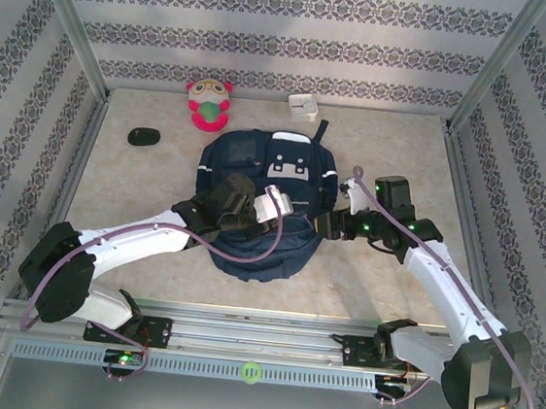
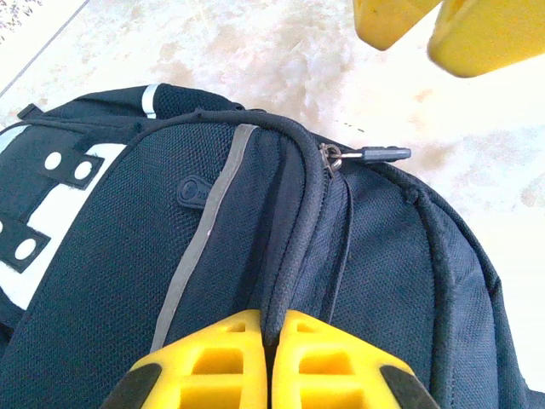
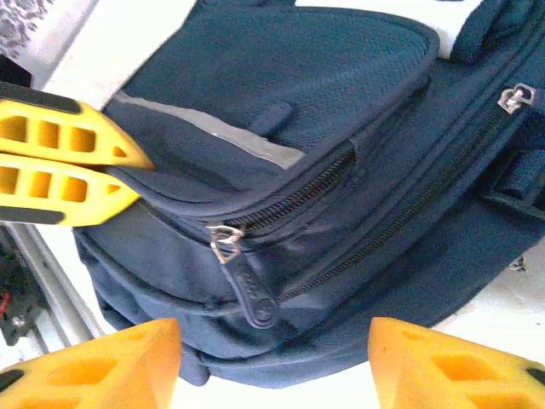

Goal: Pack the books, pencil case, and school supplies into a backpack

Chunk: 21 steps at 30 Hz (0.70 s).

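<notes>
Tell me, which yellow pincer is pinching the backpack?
The left pincer: its fingers are shut tight on a fold of the backpack. The right pincer is wide open and holds nothing, with a zipper pull just ahead of it.

The navy-blue fabric backpack (image 1: 234,156) has a white-grey top patch (image 1: 287,167) with dark blue marks and a thin grey stripe (image 2: 204,230) down its front pocket. The left gripper (image 2: 271,319) and right gripper (image 3: 274,332) have bright yellow fingers. The mottled beige tabletop (image 1: 383,275) has a stone-like pattern. The round plush toy (image 1: 208,103) is pink, green and white, the small oval object (image 1: 144,136) is black, and the pale enclosure walls (image 1: 274,7) have dark floral bands.
</notes>
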Available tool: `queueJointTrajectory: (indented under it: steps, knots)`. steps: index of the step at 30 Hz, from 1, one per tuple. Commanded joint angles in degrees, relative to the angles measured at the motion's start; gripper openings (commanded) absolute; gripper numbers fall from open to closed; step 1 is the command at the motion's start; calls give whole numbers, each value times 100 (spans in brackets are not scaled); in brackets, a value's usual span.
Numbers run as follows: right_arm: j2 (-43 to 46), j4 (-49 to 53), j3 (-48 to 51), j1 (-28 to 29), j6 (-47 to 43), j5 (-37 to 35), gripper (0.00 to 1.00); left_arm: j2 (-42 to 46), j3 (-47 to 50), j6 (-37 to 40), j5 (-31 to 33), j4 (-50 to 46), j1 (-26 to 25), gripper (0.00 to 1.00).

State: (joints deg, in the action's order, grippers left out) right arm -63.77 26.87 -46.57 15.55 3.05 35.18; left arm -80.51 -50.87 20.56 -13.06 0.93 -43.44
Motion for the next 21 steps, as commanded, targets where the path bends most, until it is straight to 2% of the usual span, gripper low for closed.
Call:
queueJointTrajectory:
  steps: [1,5,8,12,16,19,21]
  knots:
    - [-324,-40,-228,39,-261,37,61,208,-21,-190,-155,520,-42,0]
    - [-710,46,-483,312,-537,216,62,189,-68,-166,-164,522,-42,0]
    - [-887,160,-597,580,-647,65,62,167,-89,-200,-175,552,-42,0]
    - [-995,220,-621,855,-676,-791,56,133,-112,-229,-225,608,-42,0]
    - [-953,342,-681,941,-522,-1428,28,100,-194,-234,-201,558,-42,0]
    - [-746,345,-656,949,-335,-1359,7,65,-239,-276,-73,552,-43,0]
    - [-596,311,-606,963,-163,-1101,1,30,-269,-368,19,582,-42,0]
